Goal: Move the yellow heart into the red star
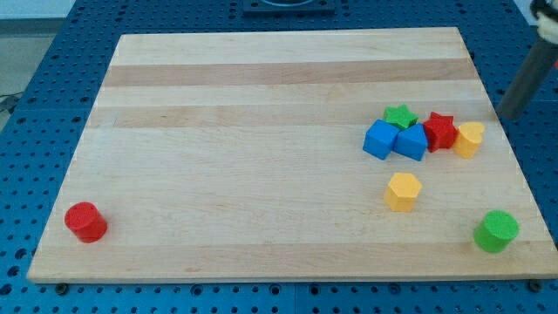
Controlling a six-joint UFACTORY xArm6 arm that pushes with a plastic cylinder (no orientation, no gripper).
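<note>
I am reading the task as nearly finished: the yellow heart [469,139] is touching the red star [440,130] from the right, while my tip [504,114] (a bare rod, holding nothing) is hovering just right of the heart.

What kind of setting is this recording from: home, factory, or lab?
Most likely a robotics lab bench. A wooden board lies on a blue perforated table, small coloured blocks such as the red star and yellow heart sit on it, and my tip hangs right of them.
</note>
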